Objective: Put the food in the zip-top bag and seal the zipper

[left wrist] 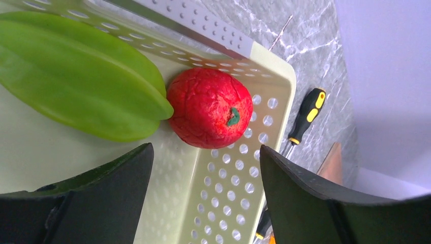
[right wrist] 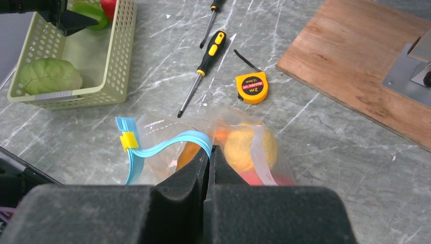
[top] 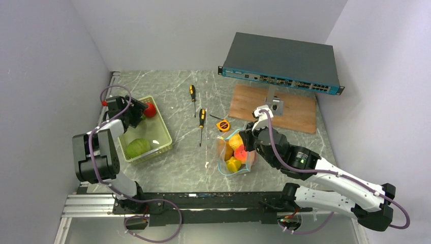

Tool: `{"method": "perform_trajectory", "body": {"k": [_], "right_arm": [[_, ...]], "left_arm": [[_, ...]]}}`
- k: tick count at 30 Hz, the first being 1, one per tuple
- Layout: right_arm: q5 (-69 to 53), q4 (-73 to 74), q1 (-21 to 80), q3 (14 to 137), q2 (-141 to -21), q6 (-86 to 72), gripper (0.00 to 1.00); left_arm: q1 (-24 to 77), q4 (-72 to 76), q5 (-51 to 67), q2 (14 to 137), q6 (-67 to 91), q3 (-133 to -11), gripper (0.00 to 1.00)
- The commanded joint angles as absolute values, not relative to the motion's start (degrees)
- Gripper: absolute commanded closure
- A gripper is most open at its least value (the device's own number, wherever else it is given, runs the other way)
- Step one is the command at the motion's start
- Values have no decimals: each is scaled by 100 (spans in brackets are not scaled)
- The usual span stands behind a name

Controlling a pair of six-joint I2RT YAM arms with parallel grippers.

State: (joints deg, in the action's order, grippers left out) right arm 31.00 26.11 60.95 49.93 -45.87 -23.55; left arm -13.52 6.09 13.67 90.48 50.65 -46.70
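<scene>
Pale green tray (left wrist: 277,76): red fruit (left wrist: 209,108) lies in its corner, touching a green fruit (left wrist: 76,71), just ahead of the left tool (left wrist: 206,152), whose jaws are spread wide and hold nothing. Risk: a jaw catches the tray wall, or the wrinkled fruit squirts out on closing. Zip-top bag (right wrist: 152,127), part filled, sits directly under the right tool (right wrist: 210,152), which is clamped shut on the zipper (right wrist: 167,145). A tug could spill it.

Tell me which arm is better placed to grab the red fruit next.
Left. The left end effector hangs open over the red fruit in the tray; the right end effector is shut on the zipper of the bag, far from it.
</scene>
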Motion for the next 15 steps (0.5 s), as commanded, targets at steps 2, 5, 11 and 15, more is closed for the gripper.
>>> {"method": "perform_trajectory", "body": {"k": [2, 5, 11, 15], "right_arm": [[3234, 2278, 6108, 5120, -4627, -2299, 100], [3254, 2234, 6119, 5098, -4592, -2313, 100], [3355, 2310, 6111, 5125, -4610, -2378, 100], [3370, 2296, 6116, 5115, -4593, -2391, 100]], "left_arm": [[-1361, 1214, 1372, 9284, 5778, -4919, 21], [-1348, 1262, 1309, 9423, 5967, -5016, 21], [-1229, 937, 1069, 9645, 6077, -5340, 20], [-1149, 723, 865, 9765, 6133, -5467, 19]]}}
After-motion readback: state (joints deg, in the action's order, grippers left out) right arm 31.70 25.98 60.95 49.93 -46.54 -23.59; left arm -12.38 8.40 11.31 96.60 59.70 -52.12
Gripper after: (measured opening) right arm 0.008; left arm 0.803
